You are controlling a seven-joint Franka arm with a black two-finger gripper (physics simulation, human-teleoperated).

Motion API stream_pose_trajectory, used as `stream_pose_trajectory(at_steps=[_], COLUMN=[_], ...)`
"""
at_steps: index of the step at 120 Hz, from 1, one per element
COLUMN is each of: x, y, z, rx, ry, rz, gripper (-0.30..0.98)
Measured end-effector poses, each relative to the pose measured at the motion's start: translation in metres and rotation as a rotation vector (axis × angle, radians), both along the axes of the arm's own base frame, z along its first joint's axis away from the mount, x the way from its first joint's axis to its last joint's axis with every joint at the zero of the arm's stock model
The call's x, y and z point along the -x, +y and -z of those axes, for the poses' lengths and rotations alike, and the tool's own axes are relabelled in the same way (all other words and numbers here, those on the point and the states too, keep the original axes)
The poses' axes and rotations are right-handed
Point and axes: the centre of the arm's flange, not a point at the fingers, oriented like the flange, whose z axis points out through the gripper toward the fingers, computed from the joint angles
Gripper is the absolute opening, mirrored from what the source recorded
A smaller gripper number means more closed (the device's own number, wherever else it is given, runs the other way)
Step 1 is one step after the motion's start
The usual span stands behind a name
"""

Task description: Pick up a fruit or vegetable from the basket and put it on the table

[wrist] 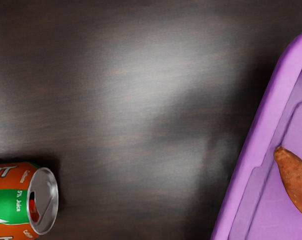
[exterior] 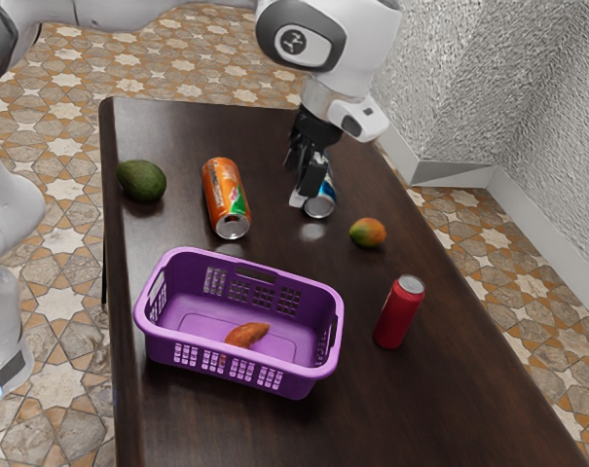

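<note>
Sweet potato (exterior: 246, 336): in the basket; an off-centre grip on its taper could let it slip.
Basket (exterior: 190, 282): a low approach could snag its wall.
Gripper (exterior: 308, 195): outside the basket; open or closed, I cannot tell.
Orange can (exterior: 224, 195): a low sweep could roll it.

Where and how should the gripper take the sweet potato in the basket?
Mid-body, straight down from above, closing across its narrow width. The sweet potato lies on its long side, tapering toward its ends, so the thicker middle should hold best and a tip may slip. The walls of the purple basket surround it, so a sideways approach looks blocked.
</note>
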Motion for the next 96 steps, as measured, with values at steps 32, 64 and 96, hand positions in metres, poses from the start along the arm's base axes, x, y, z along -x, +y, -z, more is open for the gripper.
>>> stream_pose_trajectory(at_steps=[32, 64, 96], x=[-0.027, -0.019, 0.029], y=[-0.014, -0.077, -0.075], z=[0.004, 0.024, 0.093], rx=[0.042, 0.105, 0.130], ry=[-0.059, -0.021, 0.082], rz=[-0.066, -0.464, -0.843], gripper=[0.69, 0.69, 0.69])
